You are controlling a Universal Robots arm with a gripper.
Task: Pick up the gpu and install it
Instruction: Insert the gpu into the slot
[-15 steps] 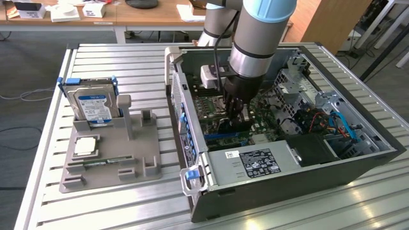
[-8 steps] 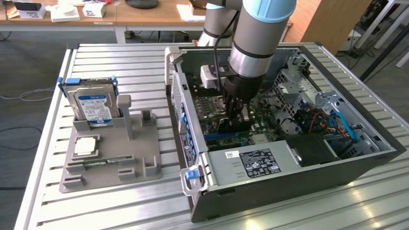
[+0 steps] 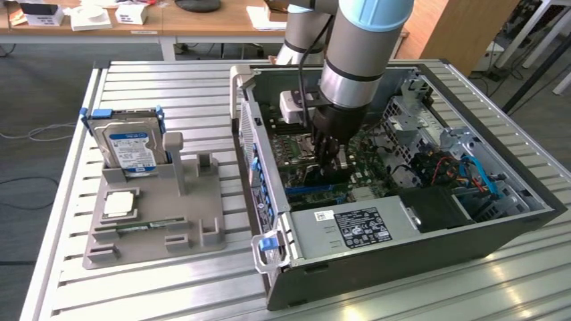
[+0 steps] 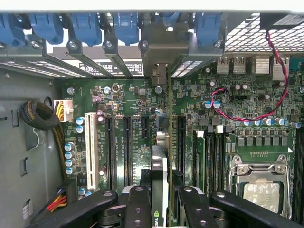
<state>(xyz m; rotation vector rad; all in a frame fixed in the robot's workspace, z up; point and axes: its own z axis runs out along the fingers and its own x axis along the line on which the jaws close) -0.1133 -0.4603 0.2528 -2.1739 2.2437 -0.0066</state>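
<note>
In my wrist view, the gpu (image 4: pixel 160 166) shows edge-on: a thin dark card with a black cooler face, a strip of green lettering near the grip, and a grey metal end bracket lying against the case's rear openings. It stands on edge among the black expansion slots (image 4: pixel 127 147) of the green motherboard (image 4: pixel 118 95). I can't tell whether its connector is seated.

The gripper (image 4: pixel 161 183) is clamped on the gpu, with black fingers (image 4: pixel 137 204) pressing it from both sides. Blue clips (image 4: pixel 85 26) line the rear wall beside the bracket, and the processor socket (image 4: pixel 259 190) sits further across the board.

In the exterior view the gripper (image 3: pixel 328 157) reaches down into the open computer case (image 3: pixel 402 261), which lies on its side. The labelled power supply (image 3: pixel 352 227) is at about five o'clock from the gripper. At nine o'clock from the case a grey holder (image 3: pixel 160 221) carries an upright hard drive (image 3: pixel 130 147) and a memory stick (image 3: pixel 138 227) on the slatted table (image 3: pixel 160 87).
</note>
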